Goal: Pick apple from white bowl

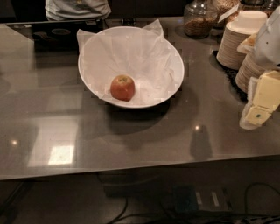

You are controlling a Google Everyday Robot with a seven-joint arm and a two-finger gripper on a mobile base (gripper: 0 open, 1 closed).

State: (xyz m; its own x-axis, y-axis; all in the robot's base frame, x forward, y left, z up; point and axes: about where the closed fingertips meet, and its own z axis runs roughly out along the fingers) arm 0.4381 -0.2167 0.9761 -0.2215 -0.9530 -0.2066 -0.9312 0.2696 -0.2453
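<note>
A small red-orange apple [122, 87] with a yellowish patch at the stem lies in the front-left part of the large white bowl [175, 61]. The bowl is lined with crinkled white paper and stands on the grey countertop, its rim tilted toward the camera. My gripper [261, 103], cream-yellow on a white arm, hangs at the right edge of the view. It is above the counter, well to the right of the bowl and apart from it, and nothing shows in it.
Stacks of small beige paper bowls [238, 41] stand at the back right on a dark mat, just behind the gripper. A glass jar [200, 19] stands behind the bowl. A person's torso [76, 8] is at the far counter edge. The countertop's front edge [131, 173] runs below.
</note>
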